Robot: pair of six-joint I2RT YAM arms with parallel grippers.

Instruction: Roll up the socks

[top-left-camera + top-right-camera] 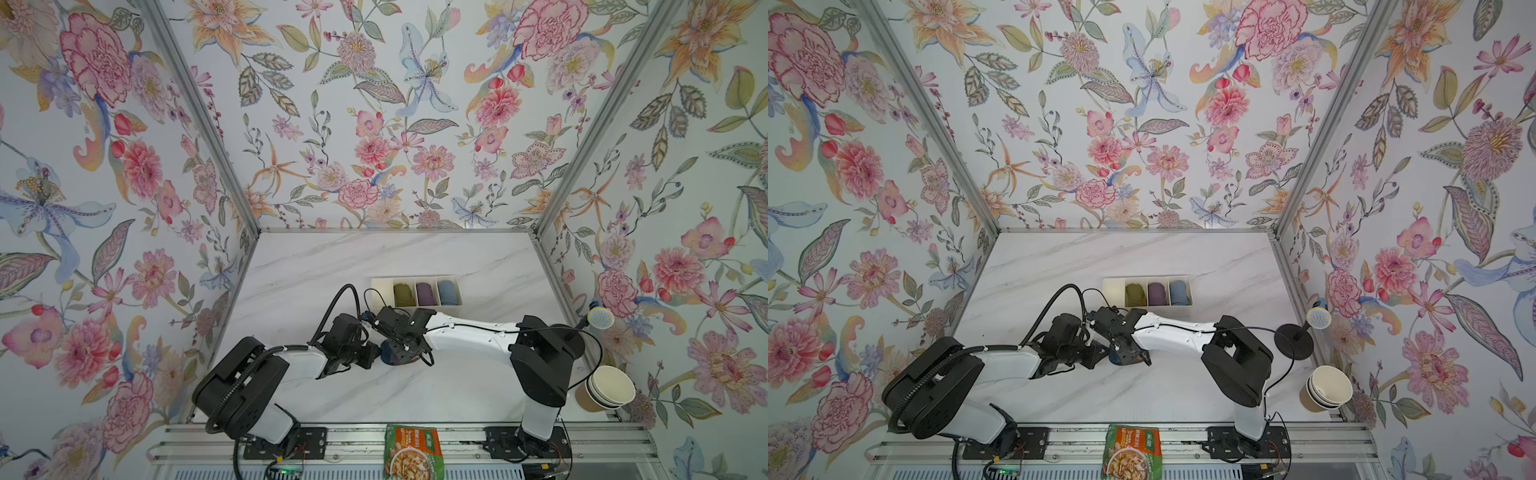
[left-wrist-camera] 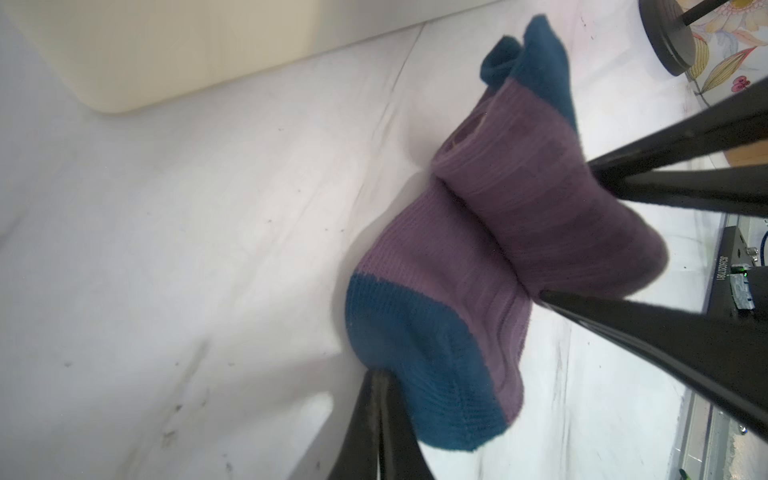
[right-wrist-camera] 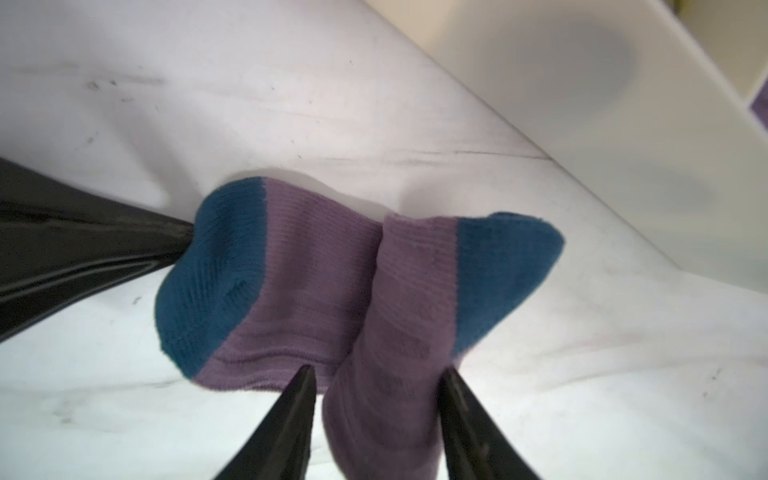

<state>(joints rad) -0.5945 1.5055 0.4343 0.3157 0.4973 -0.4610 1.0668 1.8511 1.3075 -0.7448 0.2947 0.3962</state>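
The socks point(image 1: 390, 353) point(image 1: 1116, 358) are purple ribbed fabric with dark blue toe and heel. They lie on the marble table, partly folded over themselves, and the arms hide most of them in both top views. My left gripper point(image 2: 376, 374) point(image 1: 376, 356) is shut, its tips against the blue heel of the socks point(image 2: 457, 270). Whether fabric is pinched there does not show. My right gripper point(image 3: 378, 370) point(image 1: 405, 353) is open and straddles the folded purple part of the socks point(image 3: 316, 282). One finger touches the fold; a small gap shows at the other.
A white divided tray point(image 1: 381, 291) stands just behind the grippers, holding an olive bundle point(image 1: 404, 293), a purple bundle point(image 1: 426, 293) and a light blue bundle point(image 1: 449, 291). Stacked paper cups point(image 1: 611, 390) and a small stand point(image 1: 1293, 340) sit at the right wall. A snack packet point(image 1: 413, 451) lies on the front rail.
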